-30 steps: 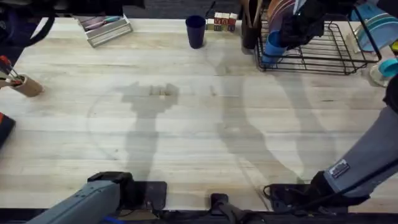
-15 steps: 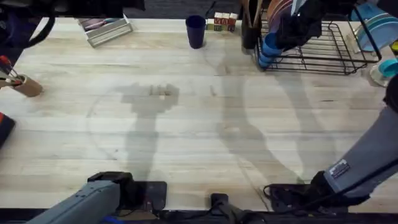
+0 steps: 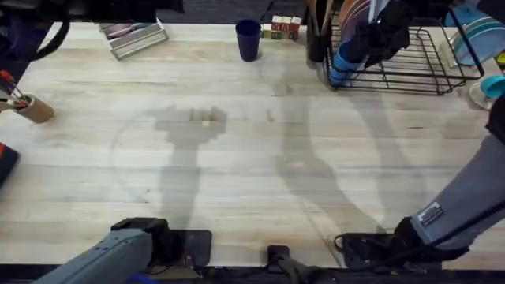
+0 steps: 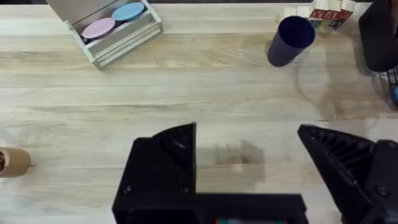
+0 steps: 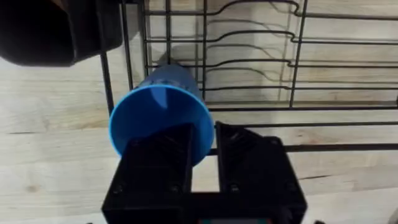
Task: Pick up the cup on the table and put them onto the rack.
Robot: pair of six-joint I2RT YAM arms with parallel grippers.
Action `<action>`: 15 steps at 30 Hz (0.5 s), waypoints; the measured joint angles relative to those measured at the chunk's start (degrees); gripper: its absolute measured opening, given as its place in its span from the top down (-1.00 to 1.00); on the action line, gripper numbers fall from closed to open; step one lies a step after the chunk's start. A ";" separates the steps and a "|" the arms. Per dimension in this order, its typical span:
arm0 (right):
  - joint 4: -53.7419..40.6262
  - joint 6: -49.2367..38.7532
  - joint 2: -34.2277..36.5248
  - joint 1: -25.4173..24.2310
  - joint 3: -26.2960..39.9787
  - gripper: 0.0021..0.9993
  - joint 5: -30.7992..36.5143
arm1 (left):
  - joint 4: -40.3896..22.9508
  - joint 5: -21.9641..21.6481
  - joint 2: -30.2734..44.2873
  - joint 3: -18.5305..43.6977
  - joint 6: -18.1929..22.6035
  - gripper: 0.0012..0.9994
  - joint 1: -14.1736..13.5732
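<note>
A light blue cup (image 3: 340,61) hangs tilted at the left end of the black wire rack (image 3: 410,75), and my right gripper (image 3: 364,41) is letting go of it. In the right wrist view the right gripper (image 5: 215,149) is opening at the rim of the light blue cup (image 5: 158,109), whose mouth faces the camera, with the rack (image 5: 249,62) wires just behind it. A dark navy cup (image 3: 248,39) stands upright on the table at the back centre, also seen as the navy cup (image 4: 289,40). My left gripper (image 4: 245,134) hovers open above bare table, well short of it.
A grey tiered tray (image 3: 132,36) with pastel discs sits back left. Letter blocks (image 3: 284,28) and a black utensil holder (image 3: 318,33) stand beside the rack. Blue bowls (image 3: 475,35) lie at the far right. A brown holder (image 3: 33,108) lies at the left edge.
My right gripper has shifted slightly farther over the rack's left end, and the light blue cup has tilted and sunk a little against the wires. The left arm has not moved.
</note>
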 joint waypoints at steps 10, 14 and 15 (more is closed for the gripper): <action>-0.85 -0.12 0.00 0.00 0.41 0.40 0.00 | 0.00 0.00 0.01 0.00 -0.01 -0.99 0.01; -2.24 -0.12 0.00 0.00 3.53 0.38 0.00 | 0.00 0.00 -0.01 0.00 0.00 -0.99 0.00; -2.40 -0.12 0.00 0.00 4.15 0.37 0.00 | 0.00 0.02 0.00 0.00 0.00 -0.99 0.00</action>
